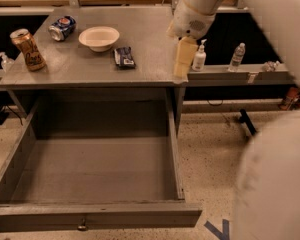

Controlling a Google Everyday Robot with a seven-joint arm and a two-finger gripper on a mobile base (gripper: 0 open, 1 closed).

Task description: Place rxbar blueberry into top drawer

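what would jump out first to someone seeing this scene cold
The top drawer gapes wide open across the lower left. The robot's big white arm fills the right side, its gripper hanging at the desk's right edge. The rxbar blueberry lies on the desk, near a white bowl.

Arm [275, 24]: thick, rounded white shells with a smooth surface, narrowing toward the wrist. Wrist housing [192, 19]: white and bulbous, with a thin yellowish seam line curving across it. Gripper [184, 59]: pale cream-yellow, blocky and flat-sided, located below the wrist over the right front corner of the desk [90, 69]. Body section [272, 184], lower right: large, white, rounded; no markings can be made out.
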